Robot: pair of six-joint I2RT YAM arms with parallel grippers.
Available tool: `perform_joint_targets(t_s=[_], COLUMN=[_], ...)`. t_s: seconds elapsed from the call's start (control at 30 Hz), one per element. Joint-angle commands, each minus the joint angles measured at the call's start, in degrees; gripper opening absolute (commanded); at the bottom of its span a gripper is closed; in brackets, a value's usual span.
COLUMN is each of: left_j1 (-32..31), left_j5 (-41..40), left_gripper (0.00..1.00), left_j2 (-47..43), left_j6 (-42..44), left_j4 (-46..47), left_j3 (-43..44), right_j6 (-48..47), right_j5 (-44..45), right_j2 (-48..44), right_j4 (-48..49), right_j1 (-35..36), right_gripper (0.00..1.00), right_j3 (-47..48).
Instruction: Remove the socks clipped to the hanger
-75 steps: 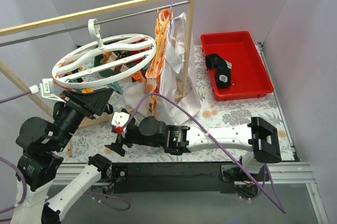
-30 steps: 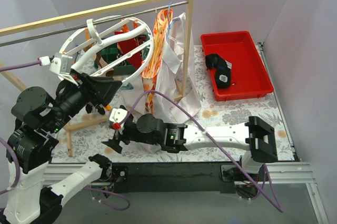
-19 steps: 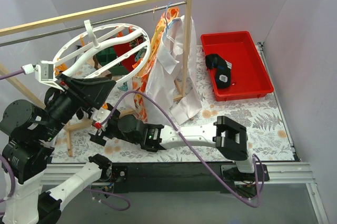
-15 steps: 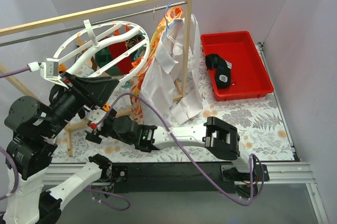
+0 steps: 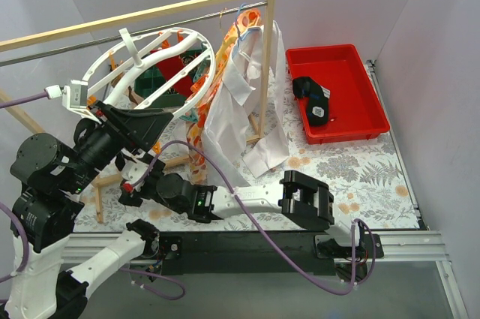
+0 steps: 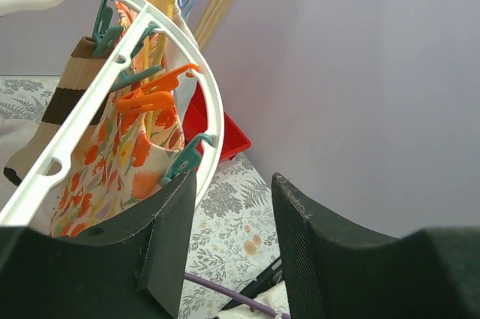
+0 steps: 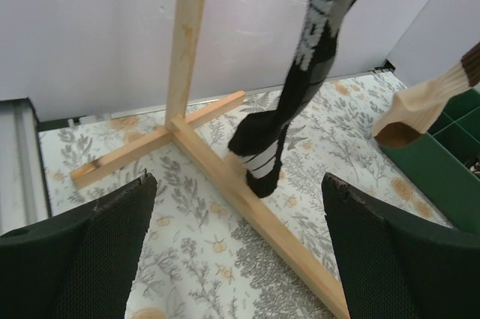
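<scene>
1. My right hand (image 7: 236, 180) is spread as wide as it goes and holds nothing. It sits well above the desk (image 7: 187, 259), facing the black sock (image 7: 315, 41) with blue and white marks that hangs just ahead.
2. My left hand (image 6: 229, 180) is about half open, with nothing between its fingers. The rim of the hanger (image 6: 206, 101) ends right at one fingertip; I cannot tell whether it rests on it.
3. The hanger is tilted steeply, and the socks are clipped under it: the black one and a tan-and-brown sock (image 6: 64, 101). Another dark sock (image 5: 311, 101) lies in the red tray (image 5: 360, 86).
4. The foot of the wooden rack (image 7: 285, 240) lies well below the black sock's toe. If I close too low, I expect to miss the sock.
5. If the clip does not let go when I pull, the tug would drag the whole tilted hanger, which could swing or slide off my left hand.
6. The orange floral garment (image 6: 112, 161) hangs against the rim. A sideways pull might snag it and haul it along.
</scene>
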Motion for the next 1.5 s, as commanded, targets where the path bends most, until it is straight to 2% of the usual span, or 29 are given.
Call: perform_joint_targets(t_s=[0.0, 0.17, 0.57, 0.87, 0.97, 1.27, 1.37, 1.43, 1.47], left_j1=[-0.1, -0.1, -0.1, -0.1, -0.1, -0.1, -0.1, -0.1, -0.1], left_j5=[0.6, 0.9, 2.2, 4.2, 4.7, 5.5, 5.4, 4.9, 4.6], left_gripper=[0.43, 0.43, 0.43, 0.43, 0.43, 0.42, 0.42, 0.42, 0.42], left_j2=[-0.1, -0.2, -0.4, -0.8, -1.0, -1.7, -2.0, -2.4, -2.6], left_j6=[0.1, 0.2, -1.5, -2.4, -2.9, -3.3, -3.3, -3.2, -3.2], left_j4=[0.0, -0.3, 0.3, 1.5, 1.8, 1.5, 0.8, -0.4, -0.7], left_j3=[0.5, 0.2, 0.3, -1.1, -1.4, -1.2, -0.3, 0.9, 1.2], right_j6=[-1.7, -2.3, -5.7, -13.8, -15.0, -13.5, -12.7, -12.0, -11.5], right_j5=[0.7, 0.4, 7.9, 9.3, 8.4, 6.2, 5.9, 4.8, 4.5], right_j2=[-5.8, -6.5, 7.2, 16.7, 19.1, 25.6, 25.9, 24.6, 24.0], right_j4=[3.6, 3.6, 5.4, 15.5, 18.3, 19.7, 19.6, 19.3, 19.2], right_j1=[4.0, 6.2, 1.7, -0.2, -0.6, -2.5, -2.9, -2.9, -2.9], right_gripper=[0.95, 0.95, 0.94, 0.91, 0.87, 0.63, 0.5, 0.37, 0.2], right_j3=[-2.4, -2.7, 13.0, 19.9, 22.7, 32.0, 32.8, 32.2, 30.7])
